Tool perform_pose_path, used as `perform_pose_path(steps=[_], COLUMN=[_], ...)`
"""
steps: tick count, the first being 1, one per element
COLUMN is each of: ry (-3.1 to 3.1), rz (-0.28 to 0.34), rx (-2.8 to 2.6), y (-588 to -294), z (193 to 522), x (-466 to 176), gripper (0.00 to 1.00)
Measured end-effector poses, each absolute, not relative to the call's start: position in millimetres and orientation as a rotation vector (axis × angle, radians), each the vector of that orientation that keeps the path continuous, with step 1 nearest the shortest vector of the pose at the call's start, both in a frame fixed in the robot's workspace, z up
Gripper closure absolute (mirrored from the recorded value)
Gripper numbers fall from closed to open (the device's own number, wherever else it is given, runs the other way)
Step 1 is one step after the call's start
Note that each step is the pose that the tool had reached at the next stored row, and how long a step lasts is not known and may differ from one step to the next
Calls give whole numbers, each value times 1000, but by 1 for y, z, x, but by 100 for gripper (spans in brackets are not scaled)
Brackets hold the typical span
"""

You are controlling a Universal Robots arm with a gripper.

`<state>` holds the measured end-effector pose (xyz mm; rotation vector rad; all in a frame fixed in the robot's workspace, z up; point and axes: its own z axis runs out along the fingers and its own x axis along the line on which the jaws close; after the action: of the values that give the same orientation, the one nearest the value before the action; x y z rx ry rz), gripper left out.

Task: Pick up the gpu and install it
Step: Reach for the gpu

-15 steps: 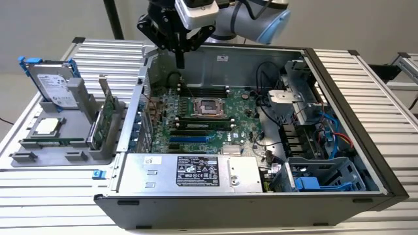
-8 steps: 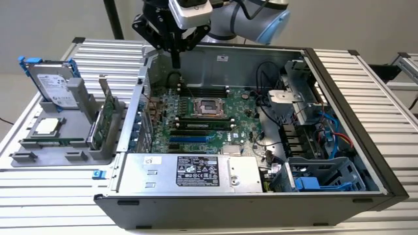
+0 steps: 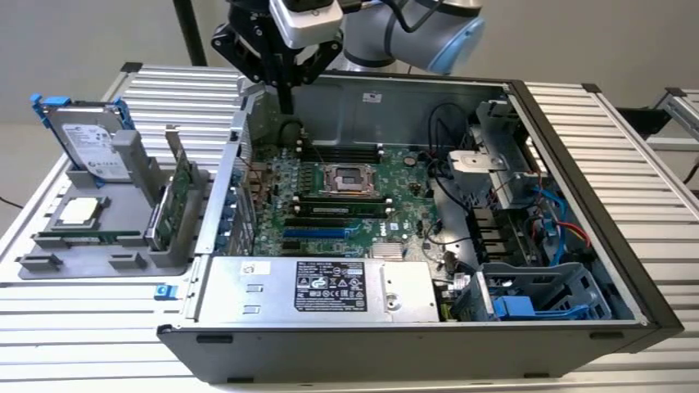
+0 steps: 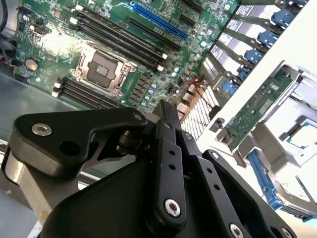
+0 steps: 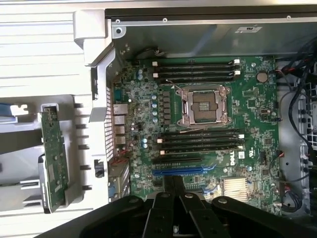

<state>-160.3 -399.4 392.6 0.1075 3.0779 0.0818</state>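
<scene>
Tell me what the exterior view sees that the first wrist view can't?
The exterior view adds the silver hard drive in a blue frame, the silver power supply box and the grey robot arm. The first wrist view adds a close look at the round silver coin battery. Both share the green motherboard, the green gpu card with its silver bracket standing in the grey holder, and the black gripper.
</scene>
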Motion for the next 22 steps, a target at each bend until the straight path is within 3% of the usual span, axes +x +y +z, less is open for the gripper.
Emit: perform_pose_path(steps=[22], ry=[3078], rz=[82], rx=[107], y=[-399], z=[393], x=[-187], gripper=[100])
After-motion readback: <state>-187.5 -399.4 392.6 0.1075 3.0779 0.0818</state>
